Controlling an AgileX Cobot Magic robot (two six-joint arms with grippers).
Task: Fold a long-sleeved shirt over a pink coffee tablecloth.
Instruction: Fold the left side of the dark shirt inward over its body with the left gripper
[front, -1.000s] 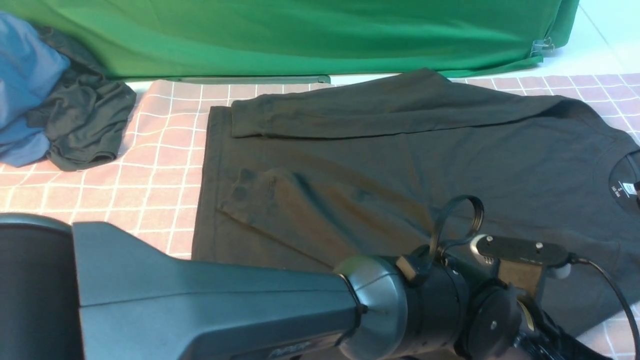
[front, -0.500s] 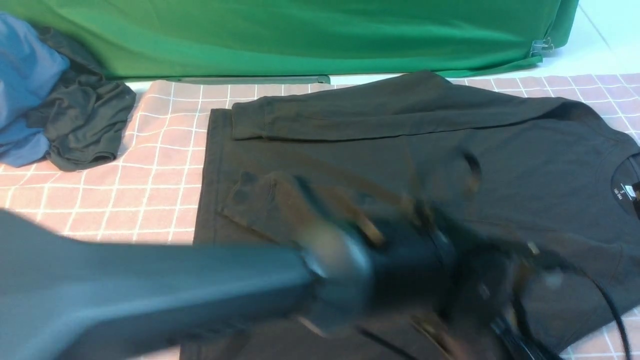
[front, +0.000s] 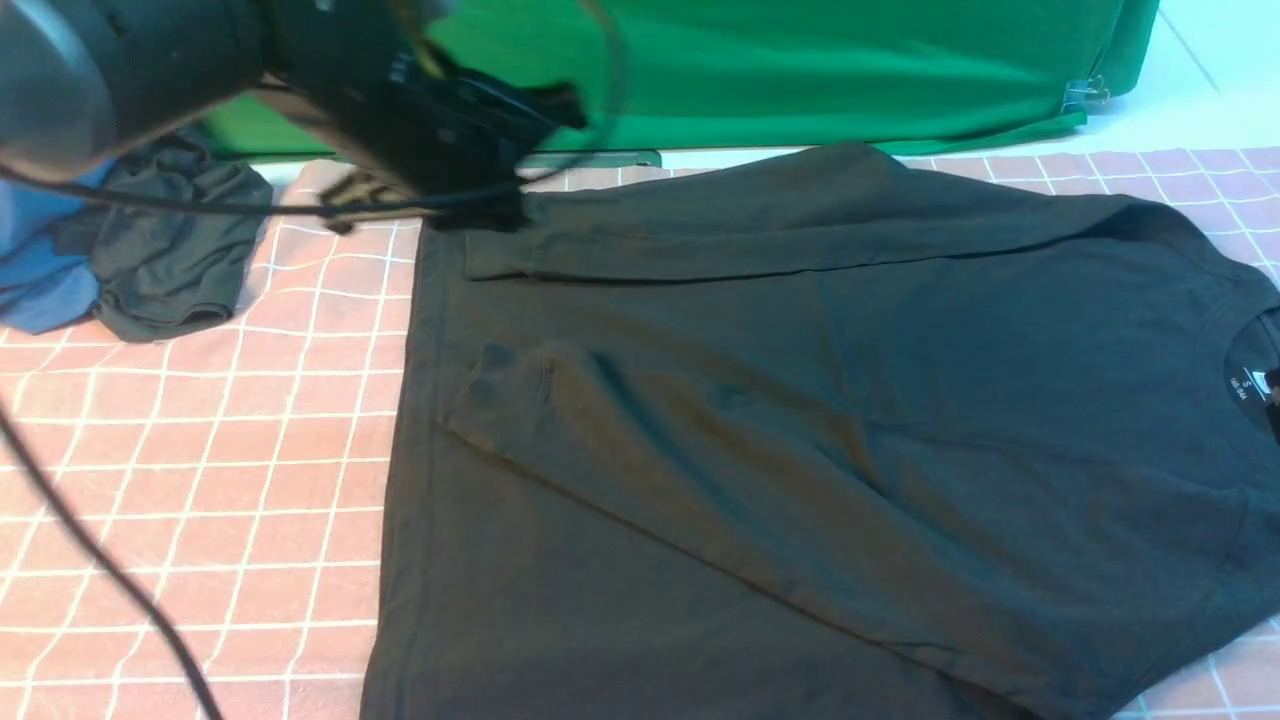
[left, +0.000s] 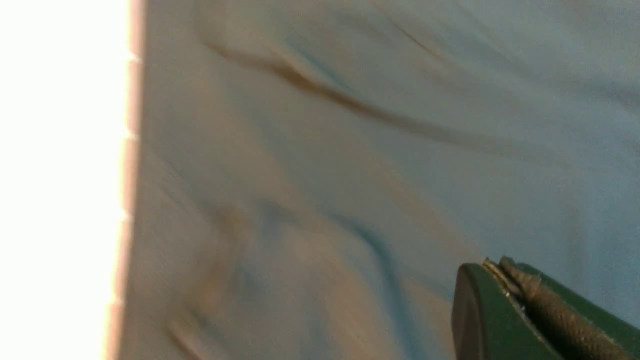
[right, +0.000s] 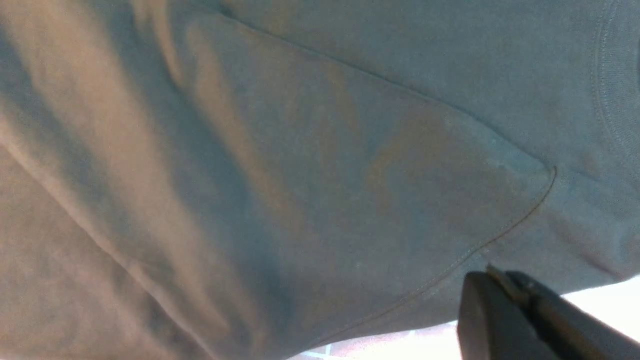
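Black long-sleeved shirt (front: 800, 450) flat, closed left claw (left: 494, 269) near hem

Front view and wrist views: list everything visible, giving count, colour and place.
shirt: one, black, flat on the tablecloth, sleeves folded over its body.
tablecloth: one, pink with white grid, under the shirt.
backdrop cloth: one, green, far edge.
crumpled garment: one, dark grey, far left.
blue garment: one, blue, beside the grey one.
left arm: one, black, raised at far left.
left tool: one, dark, shut, over the shirt.
right tool: one, dark, shut, over the shirt.
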